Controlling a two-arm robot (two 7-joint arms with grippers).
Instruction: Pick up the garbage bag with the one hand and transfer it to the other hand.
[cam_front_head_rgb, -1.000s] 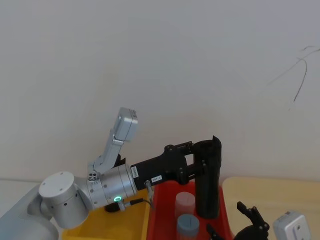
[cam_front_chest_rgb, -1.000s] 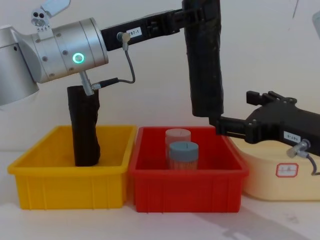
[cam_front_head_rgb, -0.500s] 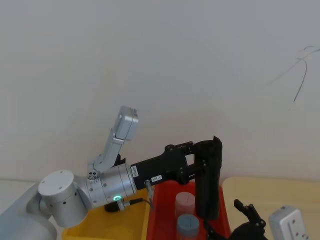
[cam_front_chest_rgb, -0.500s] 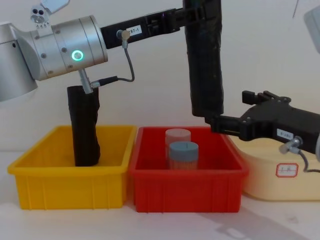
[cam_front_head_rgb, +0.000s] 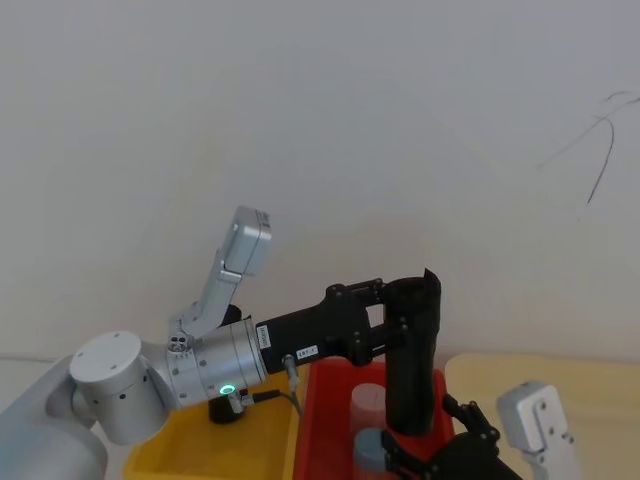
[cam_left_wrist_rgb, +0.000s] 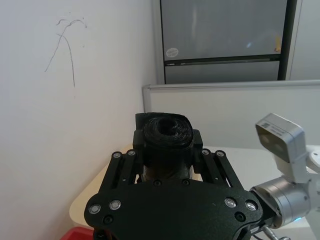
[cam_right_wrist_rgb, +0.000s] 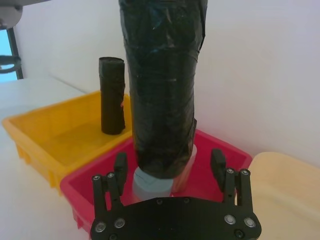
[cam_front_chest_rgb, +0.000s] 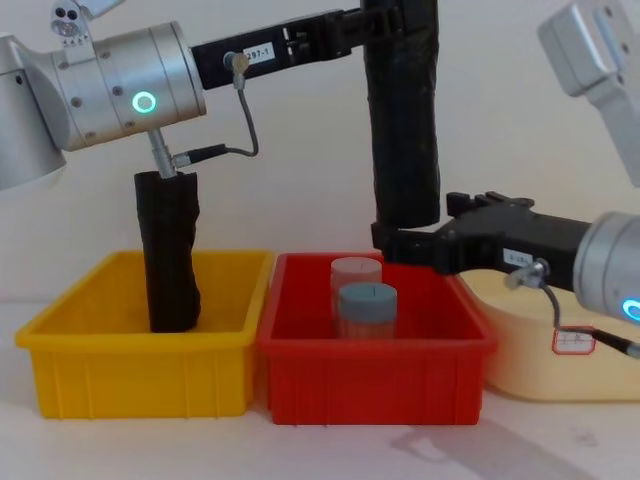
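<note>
From the head view, the left end effector (cam_front_head_rgb: 390, 325) (the one with the white label) reaches in from the left. It is clenched on the upper part of the garbage bag (cam_front_head_rgb: 412, 385), which stands upright in the air over the red bin (cam_front_head_rgb: 328, 385). The right end effector (cam_front_head_rgb: 440, 455) sits low, near the bag's foot.

In the left wrist view, the black fingers (cam_left_wrist_rgb: 125, 167) press on both sides of the roll, and its wound top end pokes up above them.

The right wrist view shows the right end effector released. Its two fingers are spread to either side of the bag's lower end, with a gap on each side (no contact). Behind, a rumpled black roll (cam_right_wrist_rgb: 112, 95) stands in the yellow bin (cam_right_wrist_rgb: 45, 130).

From the chest view, the bag hangs vertical with its bottom end clear above the pink-lidded jar (cam_front_chest_rgb: 356, 272) and the grey-lidded jar (cam_front_chest_rgb: 367, 310) in the red bin. The right end effector's tips are level with the bag's bottom end. A cream container (cam_front_chest_rgb: 520, 345) sits just beside the red bin on the worktop (cam_front_chest_rgb: 330, 450).
</note>
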